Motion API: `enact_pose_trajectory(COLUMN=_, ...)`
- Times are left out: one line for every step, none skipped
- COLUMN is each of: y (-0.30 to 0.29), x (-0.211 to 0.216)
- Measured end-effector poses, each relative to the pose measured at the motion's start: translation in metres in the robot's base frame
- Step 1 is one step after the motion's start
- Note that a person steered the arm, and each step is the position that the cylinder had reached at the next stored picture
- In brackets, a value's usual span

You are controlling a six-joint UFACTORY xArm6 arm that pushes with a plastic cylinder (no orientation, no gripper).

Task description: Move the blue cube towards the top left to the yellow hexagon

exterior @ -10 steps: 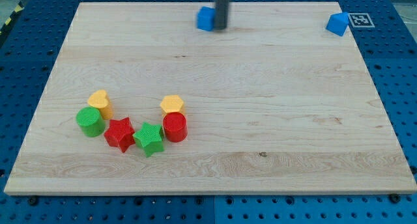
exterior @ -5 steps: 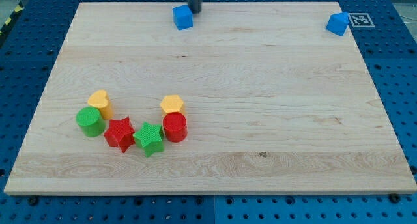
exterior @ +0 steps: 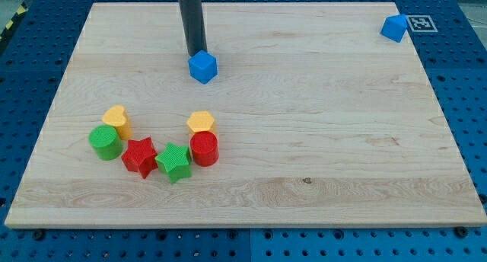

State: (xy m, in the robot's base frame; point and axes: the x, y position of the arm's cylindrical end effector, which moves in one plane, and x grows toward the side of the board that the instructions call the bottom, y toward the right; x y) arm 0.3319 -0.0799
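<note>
The blue cube (exterior: 202, 66), probably light and easily turning, is being touched by my tip (exterior: 197, 53) at its upper side, well above the yellow hexagon (exterior: 201, 122), and no jaws are being carried by the rod.

Blue cube (exterior: 203, 66) pushed down-left; my tip (exterior: 197, 52) followed, touching.

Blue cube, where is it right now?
The blue cube sits in the board's upper half, left of centre, right below my tip and well above the yellow hexagon.
</note>
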Motion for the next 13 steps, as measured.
enact_pose_trajectory(y=0.001, x=0.029)
enact_pose_trajectory(y=-0.005, x=0.068)
enact_pose_trajectory(y=-0.008, x=0.060)
enact_pose_trajectory(y=0.008, x=0.034)
enact_pose_trajectory(y=0.048, x=0.040)
enact_pose_trajectory(y=0.053, x=0.079)
enact_pose_trajectory(y=0.025, x=0.100)
enact_pose_trajectory(y=0.008, x=0.102)
enact_pose_trajectory(y=0.009, x=0.090)
enact_pose_trajectory(y=0.011, x=0.064)
enact_pose_trajectory(y=-0.009, x=0.067)
enact_pose_trajectory(y=-0.011, x=0.087)
enact_pose_trajectory(y=-0.020, x=0.103)
